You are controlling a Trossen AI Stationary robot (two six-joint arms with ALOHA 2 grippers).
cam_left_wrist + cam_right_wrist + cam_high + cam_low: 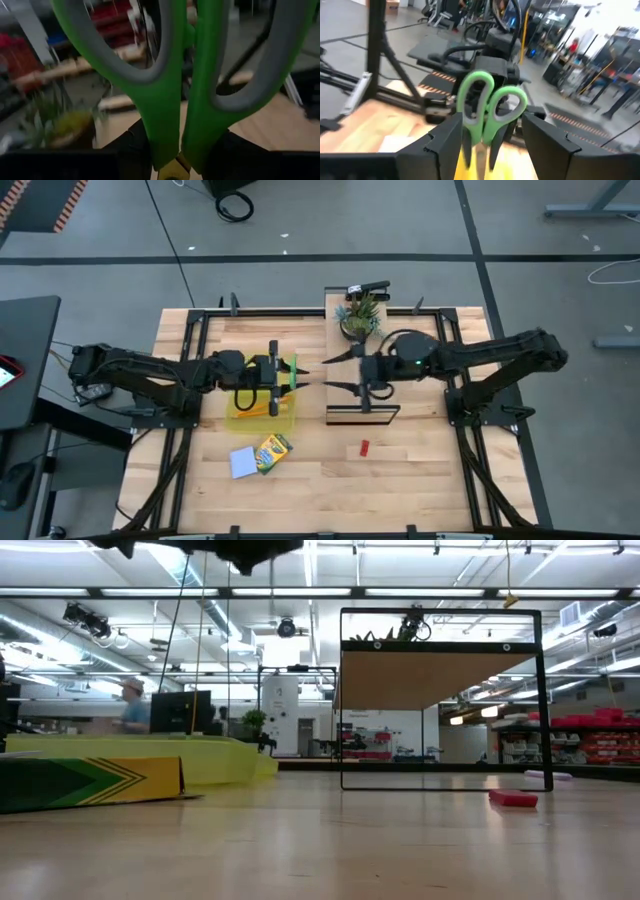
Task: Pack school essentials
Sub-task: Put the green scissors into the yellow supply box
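Gripping the green-handled scissors (290,372) at the neck just below their loops, the left tool (283,374) hangs above the yellow translucent case (262,412), which lies on the bench (400,470) at about 9 o'clock from the middle. In the left wrist view the two green loops with grey lining (170,75) stand up between the dark fingers (132,150). Facing it from 3 o'clock, the right tool (325,373) has its fingers spread wide with nothing between them, its tips just short of the scissors; its own camera looks straight at the handles (487,112) past its open fingers (547,140).

Around them: a small potted plant (360,315) sits at 12 o'clock on top of a black-framed wooden shelf (362,413), directly beside the right arm's wrist (the closest thing to that arm). The yellow-green crayon box (271,450) and the pale blue notepad (243,462) lie touching at 7 o'clock, just beyond the case's near edge. The tiny red block (364,447) lies alone at 6 o'clock, well apart from both tools. In the low view the crayon box (90,782) fills the left foreground, the shelf frame (440,700) stands mid-bench, and the red block (513,798) lies by its right post. A person (130,705) shows far off in the room.
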